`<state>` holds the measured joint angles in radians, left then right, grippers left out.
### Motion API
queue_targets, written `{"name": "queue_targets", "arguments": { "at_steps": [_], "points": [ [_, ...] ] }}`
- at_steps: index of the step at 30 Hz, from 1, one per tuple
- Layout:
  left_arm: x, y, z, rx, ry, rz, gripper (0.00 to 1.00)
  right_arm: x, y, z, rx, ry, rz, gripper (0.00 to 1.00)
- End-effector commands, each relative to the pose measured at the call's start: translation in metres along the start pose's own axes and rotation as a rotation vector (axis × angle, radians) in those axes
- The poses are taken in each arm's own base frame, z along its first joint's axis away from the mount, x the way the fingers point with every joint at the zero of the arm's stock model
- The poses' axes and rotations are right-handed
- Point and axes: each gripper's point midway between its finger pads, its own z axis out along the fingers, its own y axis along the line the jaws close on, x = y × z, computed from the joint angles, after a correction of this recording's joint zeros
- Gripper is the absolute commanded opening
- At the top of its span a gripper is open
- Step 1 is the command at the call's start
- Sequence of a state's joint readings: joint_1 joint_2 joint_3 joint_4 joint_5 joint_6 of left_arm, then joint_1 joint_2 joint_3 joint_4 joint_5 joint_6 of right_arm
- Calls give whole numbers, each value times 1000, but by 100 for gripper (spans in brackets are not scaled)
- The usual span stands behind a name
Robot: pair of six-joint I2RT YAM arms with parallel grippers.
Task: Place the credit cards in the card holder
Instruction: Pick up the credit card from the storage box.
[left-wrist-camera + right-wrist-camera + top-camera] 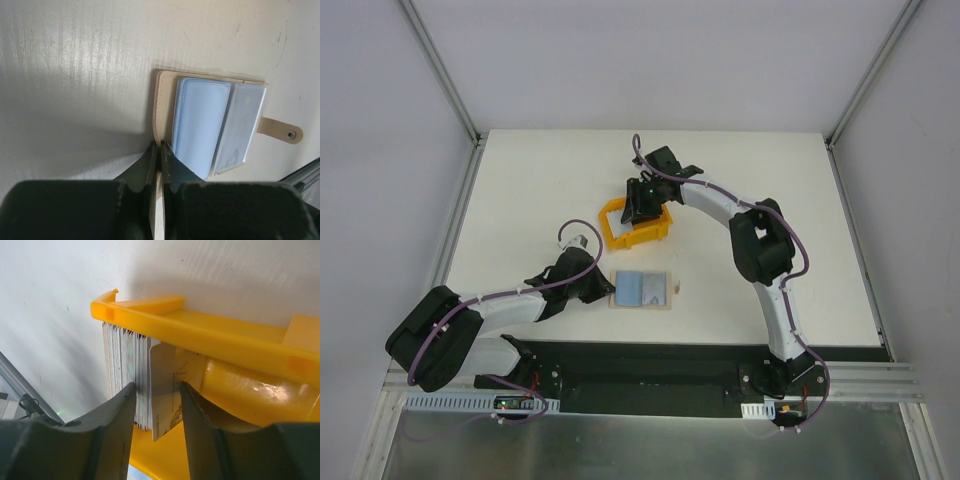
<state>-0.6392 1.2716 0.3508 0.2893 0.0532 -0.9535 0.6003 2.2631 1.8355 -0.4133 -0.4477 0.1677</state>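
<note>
Edge of the card holder (162, 100) is pinched in my left pincer (159, 150), while my right pincer (156, 387) stands open with the credit cards (125, 355) between its jaws, inside the yellow bin (200, 325).

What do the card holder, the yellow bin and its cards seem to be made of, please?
The card holder looks like matte beige leather or imitation, with glossy translucent plastic sleeves. The yellow bin seems rigid moulded plastic, with shiny highlights. The cards are probably thin stiff plastic: standing on edge, faintly glossy.
</note>
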Motion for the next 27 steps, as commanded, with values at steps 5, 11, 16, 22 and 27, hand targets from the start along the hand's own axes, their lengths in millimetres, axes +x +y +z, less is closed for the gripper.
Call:
{"name": "queue_targets", "arguments": {
  "at_steps": [5, 11, 16, 22, 27],
  "points": [
    [0, 4, 0, -15, 18, 10, 0, -20, 23, -35, 13, -84, -78, 31],
    [1, 3, 1, -15, 24, 10, 0, -20, 27, -36, -3, -83, -77, 22],
    [1, 4, 2, -17, 29, 13, 0, -21, 30, -40, -11, -90, -80, 21],
    [1, 3, 3, -18, 34, 11, 0, -22, 35, -44, -28, -94, -78, 21],
    [2, 3, 3, -18, 38, 13, 0, -23, 39, -46, -41, -99, -74, 18]
  ]
}}
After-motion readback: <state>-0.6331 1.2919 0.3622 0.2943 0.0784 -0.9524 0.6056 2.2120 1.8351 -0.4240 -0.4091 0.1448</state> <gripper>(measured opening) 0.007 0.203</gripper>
